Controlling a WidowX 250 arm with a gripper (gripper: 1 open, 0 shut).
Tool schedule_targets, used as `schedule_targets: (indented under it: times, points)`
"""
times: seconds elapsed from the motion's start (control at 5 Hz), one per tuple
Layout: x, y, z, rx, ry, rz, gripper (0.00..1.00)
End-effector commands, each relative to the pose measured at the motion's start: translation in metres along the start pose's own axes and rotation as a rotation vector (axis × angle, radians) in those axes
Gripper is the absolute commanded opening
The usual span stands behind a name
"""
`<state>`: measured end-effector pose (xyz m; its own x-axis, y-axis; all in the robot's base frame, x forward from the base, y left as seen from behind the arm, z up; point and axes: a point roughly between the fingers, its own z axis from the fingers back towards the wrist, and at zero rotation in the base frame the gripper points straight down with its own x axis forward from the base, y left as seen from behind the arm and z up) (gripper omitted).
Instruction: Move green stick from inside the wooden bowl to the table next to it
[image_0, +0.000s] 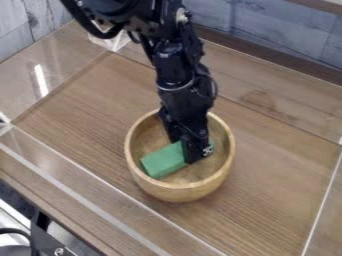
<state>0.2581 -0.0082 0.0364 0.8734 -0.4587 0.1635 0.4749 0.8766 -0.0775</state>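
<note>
The wooden bowl (158, 189) sits on the table (80, 110) near the middle of the view. Inside it lies the green stick (163, 162), tilted, its right end raised toward the black arm. My gripper (198, 151) points straight down into the bowl and its fingers close on that right end of the stick. The fingertips are partly hidden by the stick.
Clear acrylic walls (60, 175) border the tabletop in front, at the left and at the right. Bare wood-grain surface lies left of the bowl and to its right. The black arm (167, 55) rises from the bowl toward the top left.
</note>
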Motion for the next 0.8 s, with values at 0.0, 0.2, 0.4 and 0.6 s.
schedule_targets:
  times: [0.0,0.2,0.4,0.6]
  points:
    - [-0.004,0.01,0.009,-0.006,-0.007,-0.065,0.0]
    - [-0.014,0.02,0.014,-0.02,0.006,-0.103,0.0]
    - [-0.022,0.024,0.021,-0.037,0.011,-0.127,0.0]
    - [-0.013,0.016,0.016,-0.045,0.009,-0.108,1.0]
